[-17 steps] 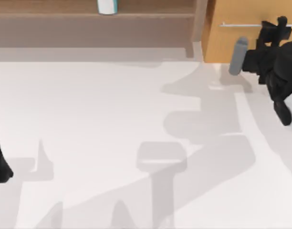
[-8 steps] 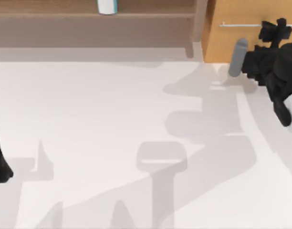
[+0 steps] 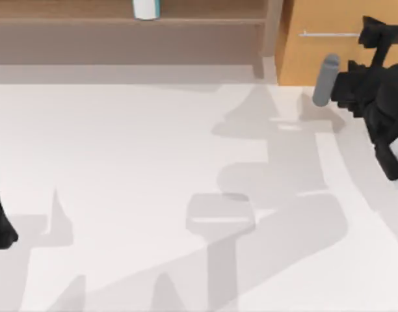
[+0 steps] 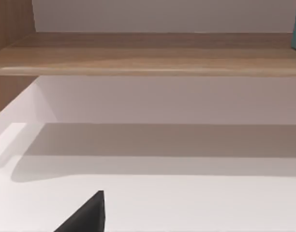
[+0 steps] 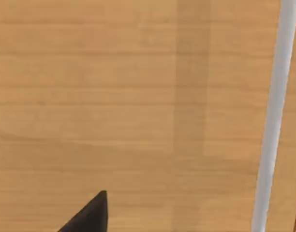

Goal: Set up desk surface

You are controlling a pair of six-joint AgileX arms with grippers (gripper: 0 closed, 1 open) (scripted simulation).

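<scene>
The desk surface (image 3: 121,162) is a broad white tabletop crossed by grey shadows, and it also spreads below the shelf in the left wrist view (image 4: 196,203). My right gripper (image 3: 380,34) hovers at the back right, right by the silver bar handle (image 3: 329,34) of the orange-tan drawer (image 3: 316,62). In the right wrist view the drawer front (image 5: 114,96) is very close, with the handle (image 5: 273,121) running along one side. A grey cylinder (image 3: 326,79) sticks out beside the right wrist. My left arm (image 3: 0,221) rests at the table's left edge.
A brown wooden shelf (image 3: 88,29) runs along the back, seen close in the left wrist view (image 4: 138,53). A white and teal container (image 3: 147,8) stands on it. The shelf's leg (image 3: 259,65) stands just left of the drawer.
My right arm has shifted slightly back and to the right, bringing its gripper closer to the drawer handle. The left arm has not moved.
</scene>
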